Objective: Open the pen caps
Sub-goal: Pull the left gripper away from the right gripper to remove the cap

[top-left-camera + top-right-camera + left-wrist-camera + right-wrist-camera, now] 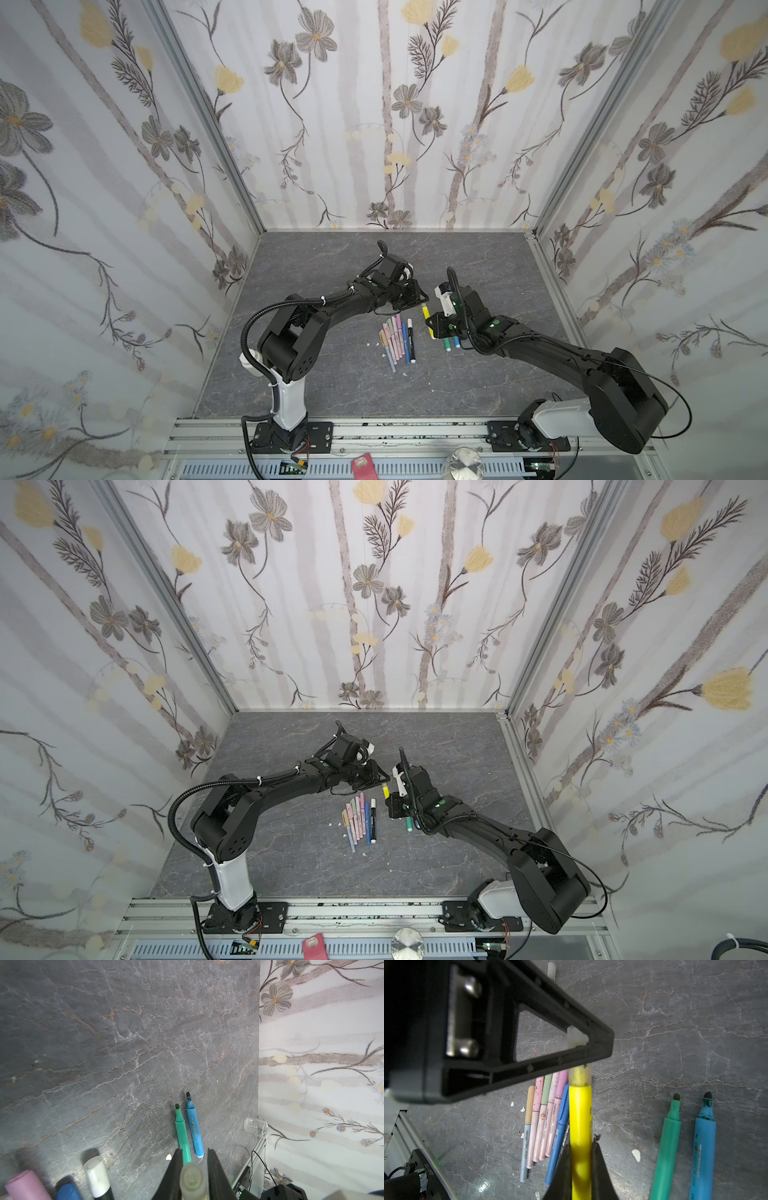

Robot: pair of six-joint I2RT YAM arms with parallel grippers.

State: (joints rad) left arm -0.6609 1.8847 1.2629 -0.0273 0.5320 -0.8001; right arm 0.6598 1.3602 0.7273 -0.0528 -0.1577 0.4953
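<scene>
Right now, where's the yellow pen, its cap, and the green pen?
yellow pen [580, 1118]: right wrist view, mid barrel.
cap [192, 1178]: left wrist view, end face.
green pen [666, 1142]: right wrist view, mid barrel.

Dark grey marbled surface [104, 1043] under the left end effector [194, 1153], a white fleck [168, 1157] just beside it. Beyond it, a clear beaker [255, 1127] at the surface's edge, against flowered wallpaper [322, 1043].
</scene>
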